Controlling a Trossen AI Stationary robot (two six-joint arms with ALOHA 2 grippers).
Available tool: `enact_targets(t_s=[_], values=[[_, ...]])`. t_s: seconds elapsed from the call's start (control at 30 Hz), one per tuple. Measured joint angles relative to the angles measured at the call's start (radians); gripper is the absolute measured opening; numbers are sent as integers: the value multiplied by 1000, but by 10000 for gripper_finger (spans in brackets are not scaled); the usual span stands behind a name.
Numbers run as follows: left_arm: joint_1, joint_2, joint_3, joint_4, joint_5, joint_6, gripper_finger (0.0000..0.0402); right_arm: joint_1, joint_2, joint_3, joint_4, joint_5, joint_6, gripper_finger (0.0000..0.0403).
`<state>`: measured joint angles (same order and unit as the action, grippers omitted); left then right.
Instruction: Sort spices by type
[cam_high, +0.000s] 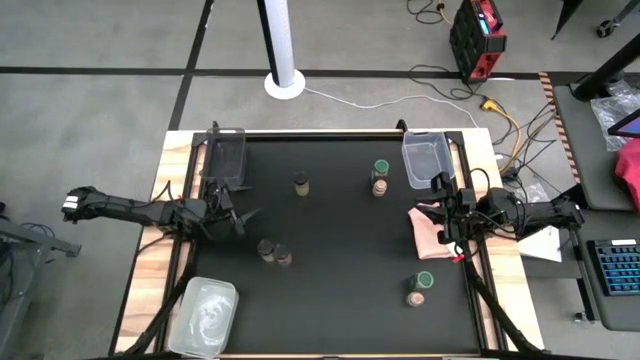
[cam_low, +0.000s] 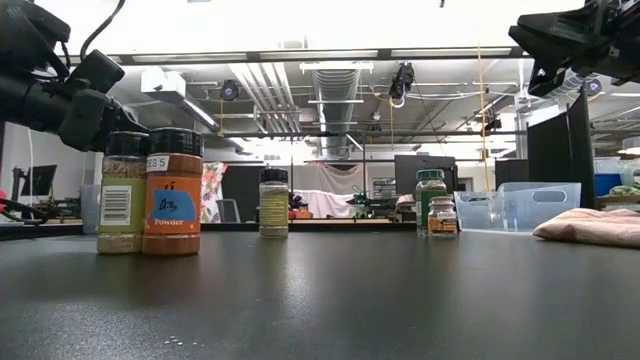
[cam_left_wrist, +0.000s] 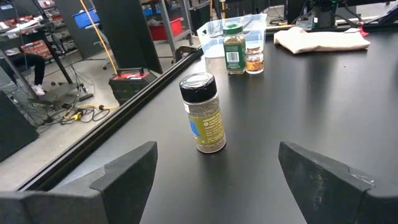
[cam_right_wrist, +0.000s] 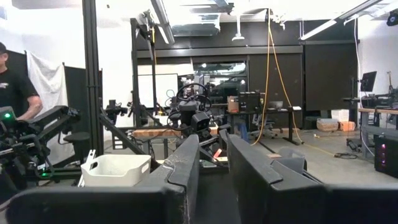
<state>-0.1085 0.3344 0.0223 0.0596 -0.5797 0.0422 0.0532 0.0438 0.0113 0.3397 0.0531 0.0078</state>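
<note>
My left gripper (cam_left_wrist: 214, 180) stands wide, nearest of all, facing a dark-lidded spice jar (cam_left_wrist: 203, 113) upright on the table (cam_left_wrist: 323, 99). It looks light, rigid, slick; I'd grasp mid-body. My right gripper (cam_right_wrist: 214, 165) idles, nearly closed.

Bright ceiling strip lights (cam_low: 300, 55) wash out overhead, leaving the room behind dim. The black table top (cam_low: 320, 300) carries soft sheen and faint shadows. Nearby gripper fingers (cam_right_wrist: 180, 180) look blurred.

Far left corner: clear tub (cam_high: 227, 152).
Far right corner: clear tub (cam_high: 421, 157).
Near left corner: clear tub (cam_high: 206, 315), possibly upside down.
Right edge: pink cloth (cam_high: 426, 229).
</note>
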Motion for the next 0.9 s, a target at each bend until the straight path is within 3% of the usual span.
enact_targets(t_s=[0.5,0.9], values=[[0,0,0,0,0,0,320,0,0,0,0,0,0,98],[0,0,0,0,0,0,320,0,0,0,0,0,0,71]])
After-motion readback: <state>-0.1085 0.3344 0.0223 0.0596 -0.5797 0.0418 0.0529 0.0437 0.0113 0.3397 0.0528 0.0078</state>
